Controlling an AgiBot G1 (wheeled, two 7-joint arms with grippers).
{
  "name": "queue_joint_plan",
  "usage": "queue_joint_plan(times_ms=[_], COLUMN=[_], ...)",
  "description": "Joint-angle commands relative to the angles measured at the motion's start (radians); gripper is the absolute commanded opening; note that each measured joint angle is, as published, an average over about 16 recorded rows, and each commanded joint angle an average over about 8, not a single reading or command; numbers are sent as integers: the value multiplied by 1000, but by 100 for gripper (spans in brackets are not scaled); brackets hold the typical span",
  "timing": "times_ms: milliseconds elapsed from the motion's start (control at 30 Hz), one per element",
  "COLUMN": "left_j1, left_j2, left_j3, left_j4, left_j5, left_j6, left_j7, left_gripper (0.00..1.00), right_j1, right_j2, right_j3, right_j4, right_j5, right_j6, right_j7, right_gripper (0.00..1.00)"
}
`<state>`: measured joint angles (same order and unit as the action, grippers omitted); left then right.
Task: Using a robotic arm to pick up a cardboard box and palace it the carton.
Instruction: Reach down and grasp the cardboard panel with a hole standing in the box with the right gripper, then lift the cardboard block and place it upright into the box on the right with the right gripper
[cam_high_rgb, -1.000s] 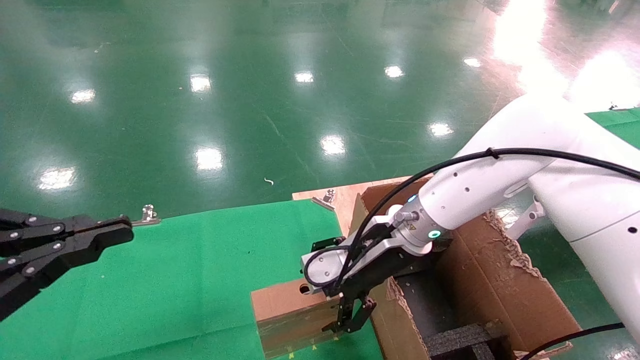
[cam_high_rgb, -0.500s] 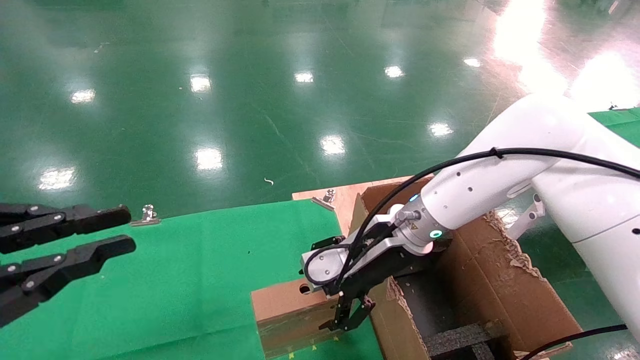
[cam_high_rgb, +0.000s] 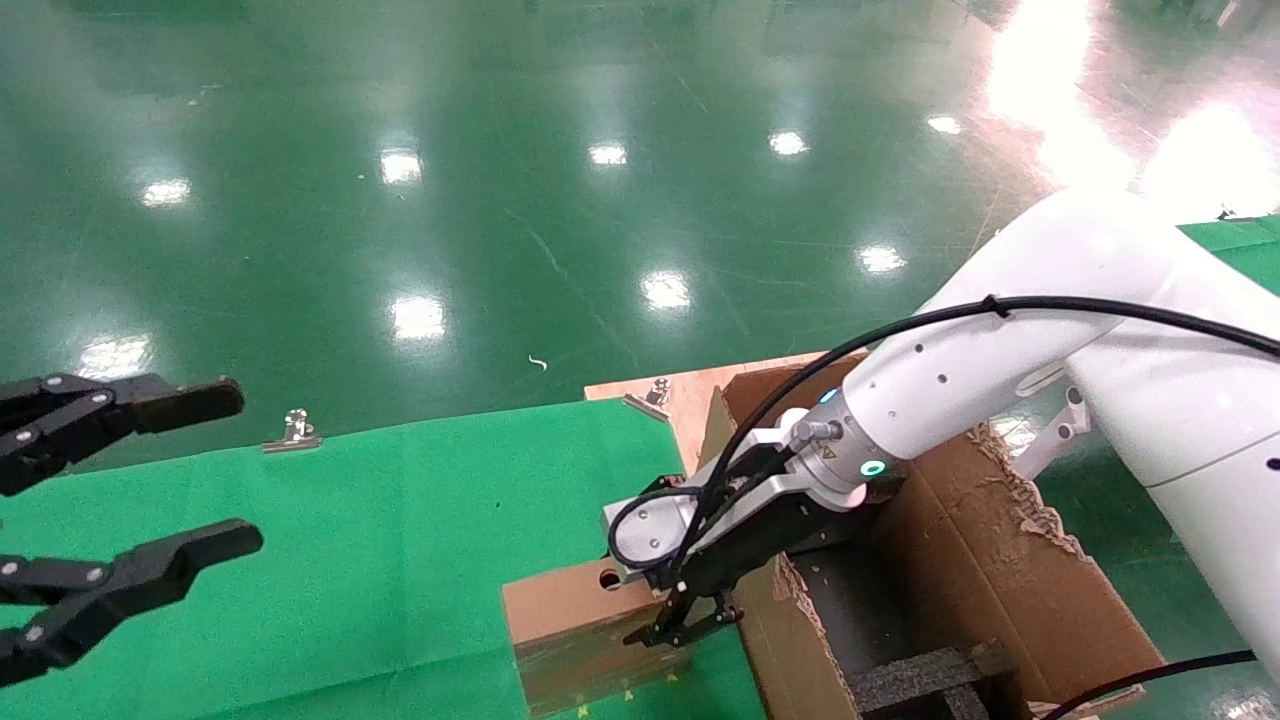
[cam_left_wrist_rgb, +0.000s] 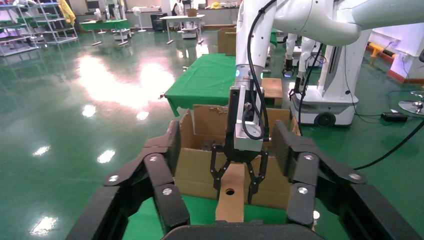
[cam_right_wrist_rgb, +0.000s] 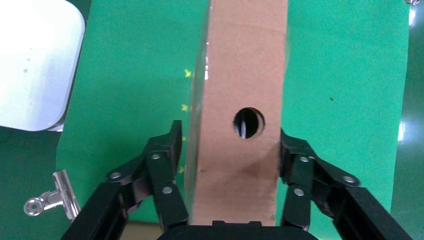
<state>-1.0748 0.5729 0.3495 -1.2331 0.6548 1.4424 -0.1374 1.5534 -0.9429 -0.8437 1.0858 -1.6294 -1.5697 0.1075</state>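
matt brown cardboard on the cardboard box (cam_high_rgb: 575, 620), smooth-faced. beside it, rougher corrugated board on the carton (cam_high_rgb: 985, 560), torn ragged at the flap edges, with coarse black foam inside. under the box, matt green cloth (cam_high_rgb: 400, 540). beyond the cloth, glossy green floor (cam_high_rgb: 500, 200). glossy white plastic on the robotic arm (cam_high_rgb: 1000, 380); matt black fingers.

Small brown cardboard box (cam_high_rgb: 580, 625) — on edge, round hole up, beside open flapped carton (cam_high_rgb: 960, 560) — black foam inside
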Motion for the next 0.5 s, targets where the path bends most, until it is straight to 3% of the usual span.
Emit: queue_joint_plan(times_ms=[33,500], left_j1=[0,0], left_j2=[0,0], left_j3=[0,0], left_j4=[0,0], left_j5=[0,0], left_j6=[0,0], left_j7=[0,0], left_gripper=[100,100], right_j1=[0,39], right_j2=[0,12], right_j3=[1,16], right_j4=[0,-15], right_j5=[0,25], right_j6=[0,7], right_j7=[0,8], right_gripper=[0,0])
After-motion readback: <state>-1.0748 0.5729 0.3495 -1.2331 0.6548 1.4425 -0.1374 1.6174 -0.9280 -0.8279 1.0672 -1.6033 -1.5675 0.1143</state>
